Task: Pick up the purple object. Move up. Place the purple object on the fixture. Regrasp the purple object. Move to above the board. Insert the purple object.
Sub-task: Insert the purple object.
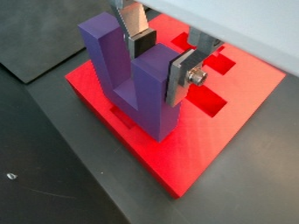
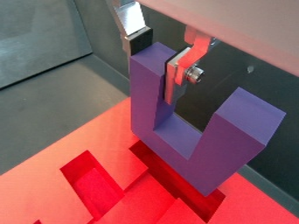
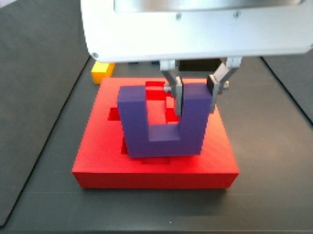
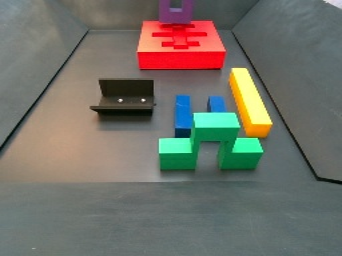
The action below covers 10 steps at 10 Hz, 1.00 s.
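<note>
I see the gripper [image 3: 196, 90] over the board [image 3: 98, 163], clenched on one prong of the purple object [image 3: 156, 123]; in both wrist views a silver finger [image 1: 184, 73] lies flat against the outer face of that prong and the other finger sits in the notch between the prongs. The purple object stands upright, prongs up, with its base held above the board's darker recessed cut-outs [image 2: 105, 188]; from my views I can tell that it is not seated there. The recesses that I can see on the board hold nothing.

In a side view the board lies at the far end of the dark floor [image 4: 80, 150], and the fixture [image 4: 124, 98] stands well apart from it, toward the middle, with nothing on it. Beside the fixture sit a blue block [image 4: 185, 113], green blocks [image 4: 201, 140] and a long yellow bar [image 4: 249, 100], grouped close together.
</note>
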### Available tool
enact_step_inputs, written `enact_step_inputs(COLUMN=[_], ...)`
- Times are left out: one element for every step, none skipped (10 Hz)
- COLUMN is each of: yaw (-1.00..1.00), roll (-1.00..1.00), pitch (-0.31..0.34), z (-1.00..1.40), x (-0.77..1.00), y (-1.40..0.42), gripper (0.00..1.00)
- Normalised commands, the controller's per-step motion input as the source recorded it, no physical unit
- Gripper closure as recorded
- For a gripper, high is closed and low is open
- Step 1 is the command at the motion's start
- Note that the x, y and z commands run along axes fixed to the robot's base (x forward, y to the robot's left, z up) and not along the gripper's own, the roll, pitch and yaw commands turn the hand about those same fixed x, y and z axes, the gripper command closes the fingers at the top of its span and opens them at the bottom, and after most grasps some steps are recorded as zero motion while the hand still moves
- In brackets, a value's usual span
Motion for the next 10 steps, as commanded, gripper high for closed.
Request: enact_step_inputs(yaw=[-0.13,-0.15,-0.19,-0.21,-0.22,-0.24,-0.19,-0.05,0.01,0.10], roll=[0.18,0.13,0.10,0.09,0.09,0.04,0.00,0.00,0.00,0.00], pitch=[0.019,0.039,0.043,0.050,0.043,0.031,0.000,0.000,0.000,-0.007], z=[-0.10,-0.01,0.00,0.00,0.00,0.00,0.00,0.00,0.00,-0.03], x=[0.11,0.12,0.09,0.06,0.00,0.00,-0.06,-0.13,-0.09,-0.07], y=[-0.09,0.00,0.00,0.03,0.07,0.19,0.30,0.11,-0.01,-0.18], gripper=[1.00,1.00,1.00,1.00,1.00,1.00,1.00,1.00,1.00,1.00])
